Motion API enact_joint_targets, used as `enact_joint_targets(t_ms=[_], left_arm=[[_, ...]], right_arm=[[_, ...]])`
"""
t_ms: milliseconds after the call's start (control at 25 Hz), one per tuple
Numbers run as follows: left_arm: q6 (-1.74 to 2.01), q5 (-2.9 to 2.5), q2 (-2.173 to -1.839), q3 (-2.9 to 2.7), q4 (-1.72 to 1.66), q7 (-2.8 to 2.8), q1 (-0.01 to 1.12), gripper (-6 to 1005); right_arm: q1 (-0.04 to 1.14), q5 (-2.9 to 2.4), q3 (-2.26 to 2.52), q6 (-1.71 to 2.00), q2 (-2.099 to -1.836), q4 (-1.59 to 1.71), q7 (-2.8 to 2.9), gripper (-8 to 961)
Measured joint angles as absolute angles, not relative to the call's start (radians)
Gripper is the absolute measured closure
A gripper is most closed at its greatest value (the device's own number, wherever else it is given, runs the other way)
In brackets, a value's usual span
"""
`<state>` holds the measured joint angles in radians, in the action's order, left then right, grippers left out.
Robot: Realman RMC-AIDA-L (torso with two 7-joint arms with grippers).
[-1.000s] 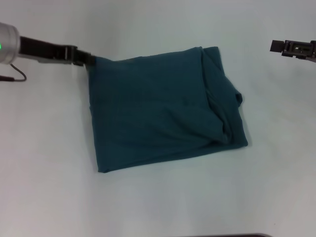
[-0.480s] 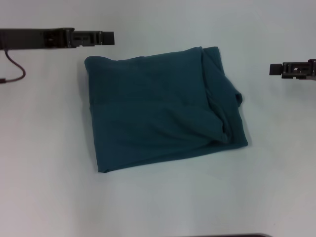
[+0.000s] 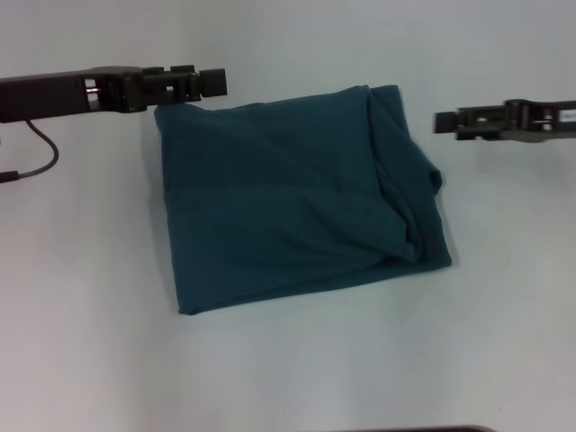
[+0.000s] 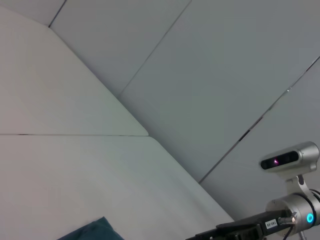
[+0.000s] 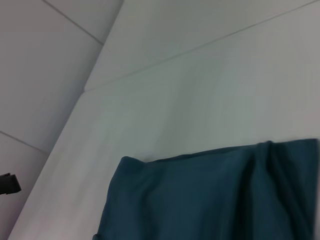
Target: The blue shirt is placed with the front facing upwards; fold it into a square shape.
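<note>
— From the head view: where's the blue shirt [image 3: 297, 207]?
— Folded mid-table, between both arms. Left gripper [image 3: 212, 82] hovers at its far-left corner, nearer; right gripper [image 3: 443, 121] sits apart.
— Wrist views?
— Part of the shirt, and the other arm. Fingers: can't tell.

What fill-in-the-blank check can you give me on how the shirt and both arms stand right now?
1. The blue shirt lies on the white table folded into a rough ____.
2. The side of the shirt that shows bunched wrinkles is the robot's ____ side.
3. The left gripper hangs by the shirt's far ____ corner.
4. The right gripper holds ____.

Missing words: square; right; left; nothing
</note>
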<state>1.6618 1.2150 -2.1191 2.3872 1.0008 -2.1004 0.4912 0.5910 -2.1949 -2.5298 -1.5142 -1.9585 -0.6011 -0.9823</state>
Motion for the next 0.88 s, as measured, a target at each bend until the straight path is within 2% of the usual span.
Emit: enact_joint_targets(t_ms=[520, 880], left_arm=[[1.649, 1.212, -2.101, 2.393, 0.954, -2.056, 0.497, 161], [1.618, 1.177, -2.093, 2.388, 0.953, -2.053, 0.498, 162]], right_arm=[[0.685, -2.196, -2.433, -1.337, -2.012, -0.467, -0.974, 196], [0.696, -2.192, -2.419, -1.275, -2.030, -0.431, -0.974, 196]])
